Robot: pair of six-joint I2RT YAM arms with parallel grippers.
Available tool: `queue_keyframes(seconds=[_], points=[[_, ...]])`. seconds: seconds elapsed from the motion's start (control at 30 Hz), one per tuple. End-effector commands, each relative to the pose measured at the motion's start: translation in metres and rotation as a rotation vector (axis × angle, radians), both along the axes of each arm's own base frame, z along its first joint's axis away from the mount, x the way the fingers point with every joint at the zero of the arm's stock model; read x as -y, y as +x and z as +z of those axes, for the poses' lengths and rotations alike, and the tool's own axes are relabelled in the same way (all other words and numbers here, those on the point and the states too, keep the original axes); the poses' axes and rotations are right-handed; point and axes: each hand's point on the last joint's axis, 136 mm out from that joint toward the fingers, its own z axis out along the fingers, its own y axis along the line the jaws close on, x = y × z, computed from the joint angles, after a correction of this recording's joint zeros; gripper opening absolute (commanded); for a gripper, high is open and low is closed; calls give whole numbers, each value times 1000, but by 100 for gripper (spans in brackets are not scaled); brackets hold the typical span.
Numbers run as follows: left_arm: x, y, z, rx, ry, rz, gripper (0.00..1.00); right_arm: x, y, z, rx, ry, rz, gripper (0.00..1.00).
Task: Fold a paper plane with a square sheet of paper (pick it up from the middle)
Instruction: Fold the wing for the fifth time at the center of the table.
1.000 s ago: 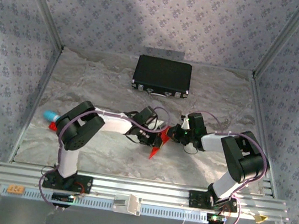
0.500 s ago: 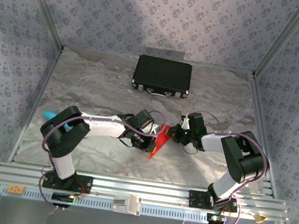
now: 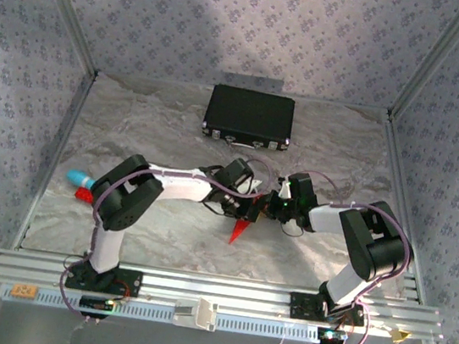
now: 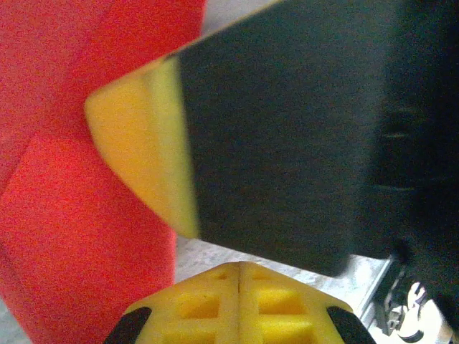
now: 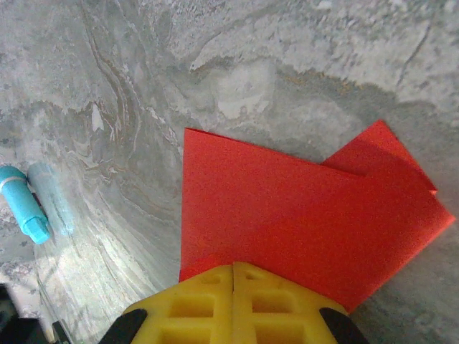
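The right gripper (image 5: 234,269) has its yellow fingers pressed together with no gap, nipping the near edge of a sheet of thin bright red paper (image 5: 287,215). The sheet is no longer a flat square. A broad upper layer with a straight left edge lies over a second layer, whose corner sticks out at the upper right. It is held close to the grey marbled table (image 5: 143,86).

The left gripper (image 4: 240,266) is also closed, pad against pad. The red paper (image 4: 72,236) lies just to its left, and I cannot tell whether any of it is caught between the pads.

From above, the two grippers (image 3: 246,207) (image 3: 269,207) meet near the table's middle, and the paper (image 3: 238,229) narrows to a sharp point toward the near edge. A small turquoise object (image 3: 79,177) lies far left, and a black rectangular case (image 3: 249,115) sits at the back.
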Motion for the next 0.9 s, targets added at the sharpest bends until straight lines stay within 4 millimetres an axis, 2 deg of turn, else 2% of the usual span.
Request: queue_keyframes(seconds=[0.0,0.07,0.23,0.47,0.7,0.87], points=[[-10,-18,-16,-62,34,-25,3,31,-21,-43,-128,-146,-71,1],[-22,-28,-27,-85,65,-31,3,32,-21,-44,-129,-146,-74,1],[-46,-50,-35,-109,110,-50,3,34,-21,-44,-132,-147,-79,1],[-64,-64,-26,-91,139,-86,3,36,-21,-44,-133,-148,-83,1],[-85,-79,-29,-73,217,-102,3,36,-20,-43,-131,-146,-81,1],[-84,-81,-16,-19,200,-101,1,31,-17,-38,-114,-126,-63,1]])
